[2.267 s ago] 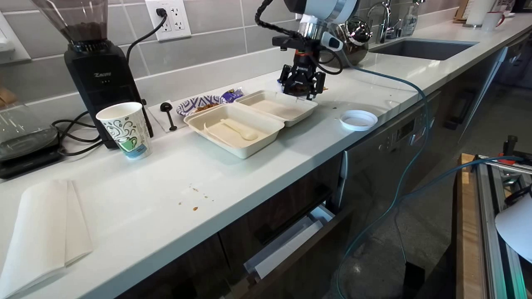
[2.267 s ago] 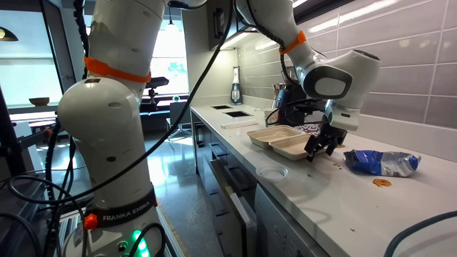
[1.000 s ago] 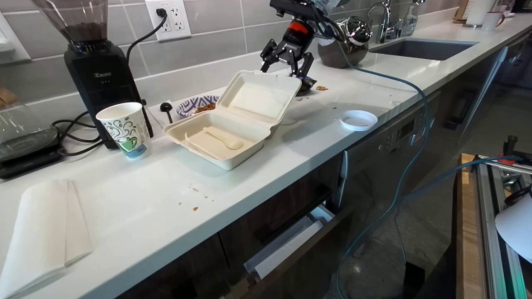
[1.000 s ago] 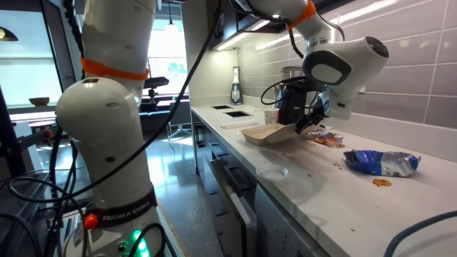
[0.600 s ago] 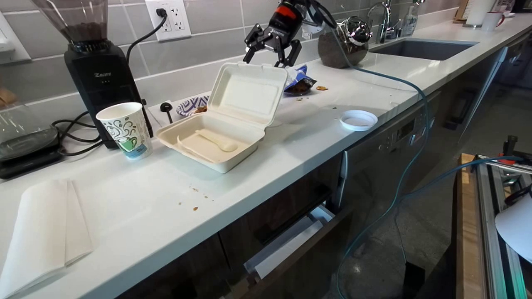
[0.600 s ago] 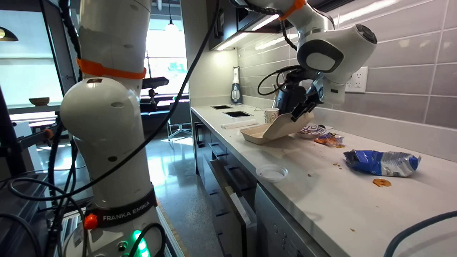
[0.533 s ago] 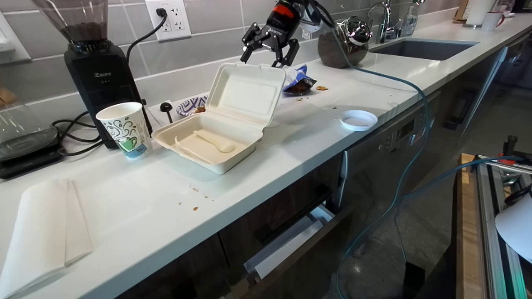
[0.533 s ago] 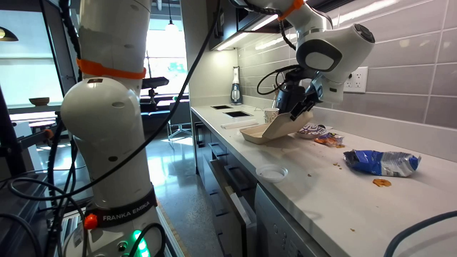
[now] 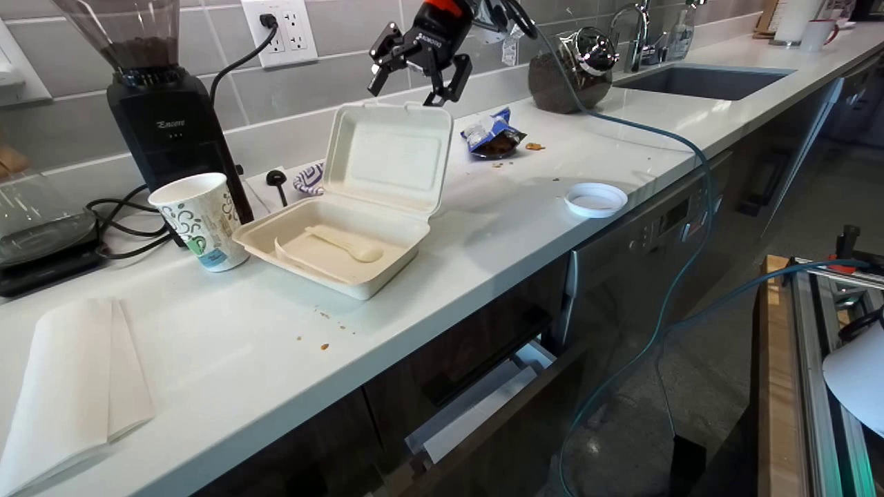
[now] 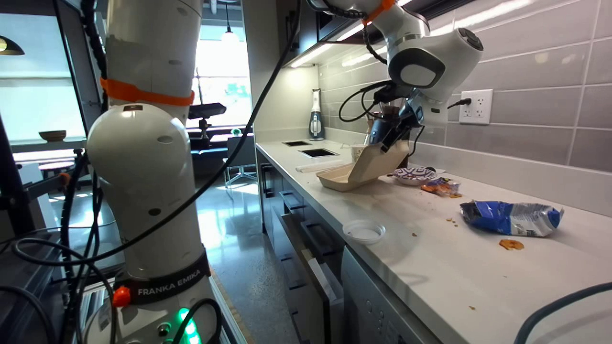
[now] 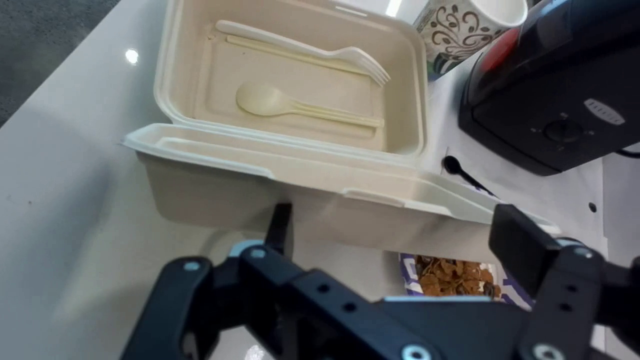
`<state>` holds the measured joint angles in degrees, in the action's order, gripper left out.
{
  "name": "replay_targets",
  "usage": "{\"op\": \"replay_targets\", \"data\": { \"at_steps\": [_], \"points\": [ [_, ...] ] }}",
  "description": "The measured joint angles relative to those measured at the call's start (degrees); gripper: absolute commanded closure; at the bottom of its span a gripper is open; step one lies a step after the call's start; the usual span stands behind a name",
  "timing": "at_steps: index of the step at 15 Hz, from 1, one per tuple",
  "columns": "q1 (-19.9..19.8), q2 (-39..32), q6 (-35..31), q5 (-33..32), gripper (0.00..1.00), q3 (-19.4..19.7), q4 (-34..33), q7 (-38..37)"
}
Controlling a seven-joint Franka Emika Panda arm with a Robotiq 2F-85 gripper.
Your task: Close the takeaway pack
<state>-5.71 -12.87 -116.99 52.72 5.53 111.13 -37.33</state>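
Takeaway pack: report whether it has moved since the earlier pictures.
Yes: in an exterior view, the takeaway pack has shifted nearer the coffee grinder, which stands where it stood.

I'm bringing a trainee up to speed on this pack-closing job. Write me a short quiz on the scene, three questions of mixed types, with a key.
1. Which of these lies in the pack: a) cup, b) spoon, c) blue bag?
2. On which side of the lid is the gripper, inner or outer?
3. True or false: the lid is fully closed.

Key: 1. b. 2. Outer. 3. False; the lid stands raised.
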Motion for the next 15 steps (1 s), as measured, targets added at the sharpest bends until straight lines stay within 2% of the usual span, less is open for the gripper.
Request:
{"op": "replay_targets", "data": {
  "at_steps": [15],
  "points": [
    [2.06, 0.98, 2.26, -1.57, 0.00, -1.49, -1.39, 3.01]
  ]
}}
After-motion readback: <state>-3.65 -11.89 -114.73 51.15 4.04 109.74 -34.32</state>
